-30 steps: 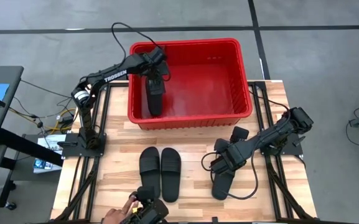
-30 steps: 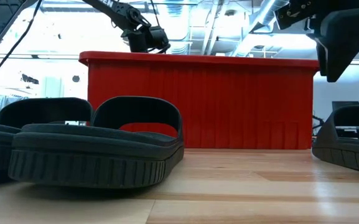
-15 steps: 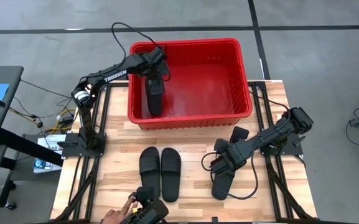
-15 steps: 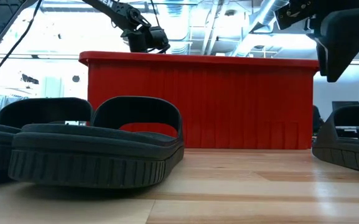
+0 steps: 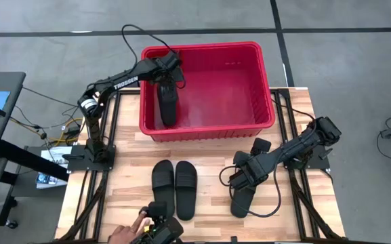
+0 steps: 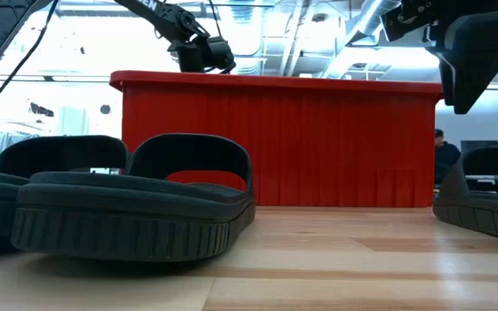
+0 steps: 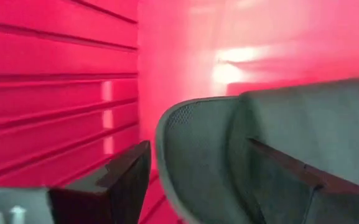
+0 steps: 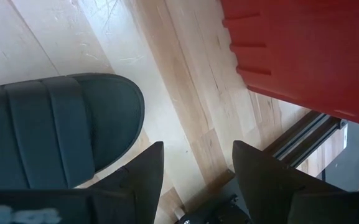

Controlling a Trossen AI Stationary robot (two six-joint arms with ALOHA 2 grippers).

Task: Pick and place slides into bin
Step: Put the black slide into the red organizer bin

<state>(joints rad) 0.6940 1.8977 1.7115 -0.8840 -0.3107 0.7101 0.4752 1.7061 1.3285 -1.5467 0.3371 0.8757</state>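
Observation:
The red bin [image 5: 212, 47] stands at the table's far edge. My left gripper [image 5: 169, 73] reaches down into its left part, fingers open, over one black slide [image 5: 167, 103] that lies on the bin floor. In the left wrist view this slide [image 7: 210, 155] shows between the fingers. Two slides [image 5: 162, 179] [image 5: 186, 190] lie side by side on the table's middle, soles down. A third slide [image 5: 242, 199] lies at the near right. My right gripper [image 5: 239, 177] hovers open beside its far end, as the right wrist view [image 8: 55, 134] shows. My left gripper stands with its fingers on either side of the slide's end in the bin. One finger [image 7: 126, 180] is clear of the slide's edge. The other finger [image 7: 291, 177] shows in front of the strap, and I cannot tell whether it touches.
A person's hand [image 5: 124, 234] with a dark device [image 5: 158, 229] is at the table's near edge. The bin's near wall [image 6: 274, 147] stands behind the slides. Bare wood lies between the slides and the bin.
The slide in the bin has not moved. Both arms have stayed about where they were.

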